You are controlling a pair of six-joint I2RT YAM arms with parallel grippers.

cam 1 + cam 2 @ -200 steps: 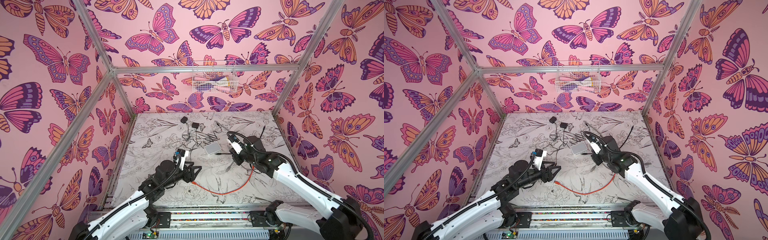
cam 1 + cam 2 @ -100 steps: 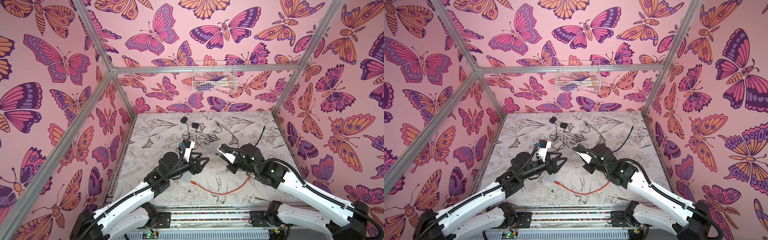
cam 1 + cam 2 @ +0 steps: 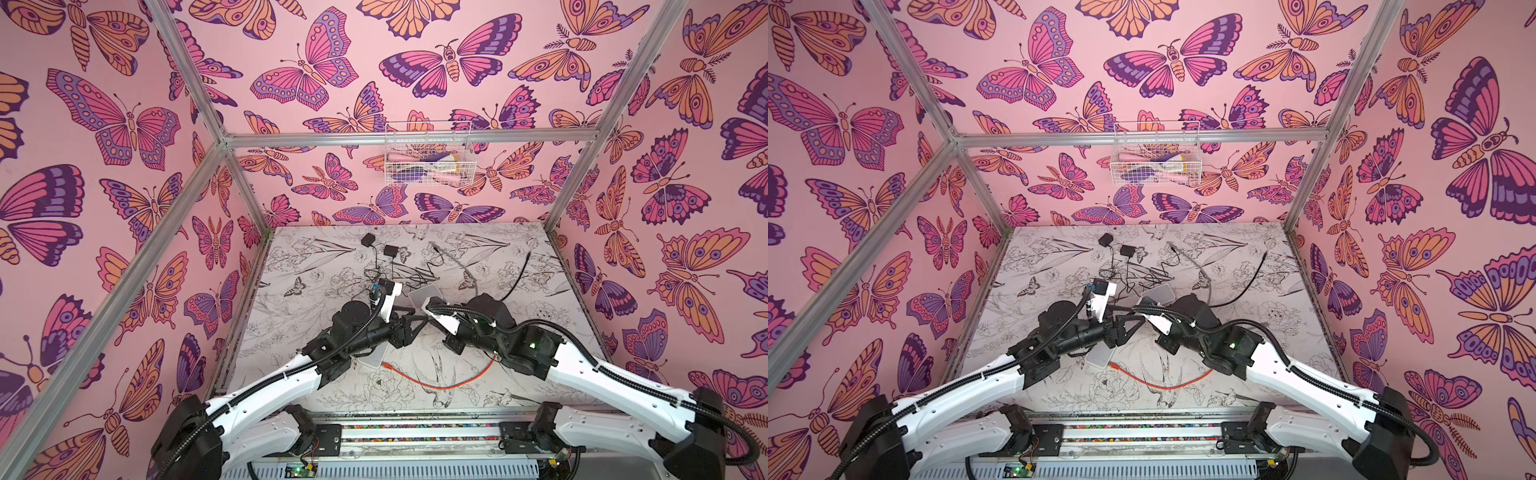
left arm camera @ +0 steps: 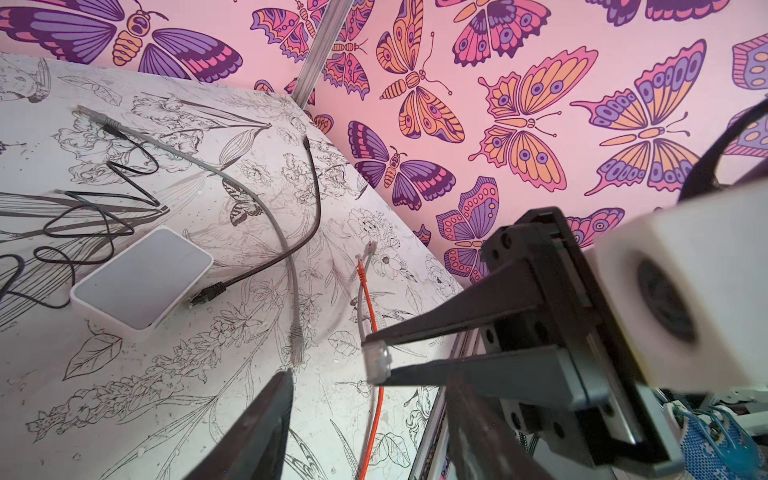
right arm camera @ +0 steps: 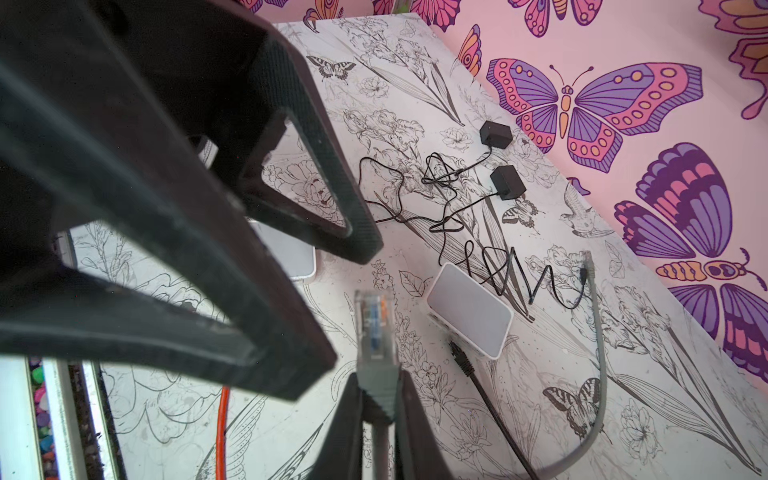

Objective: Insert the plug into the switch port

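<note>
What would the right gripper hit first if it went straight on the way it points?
Most likely the left gripper: its open jaws sit just ahead of the right gripper and the grey plug it holds, though depth is unclear.

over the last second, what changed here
The left gripper swung forward and toward the middle, jaws open. The right gripper, shut on the grey plug, came in from beside the far switch to meet it tip to tip. Nothing was grabbed or released. That switch, the near switch and the orange cable stayed put.
</note>
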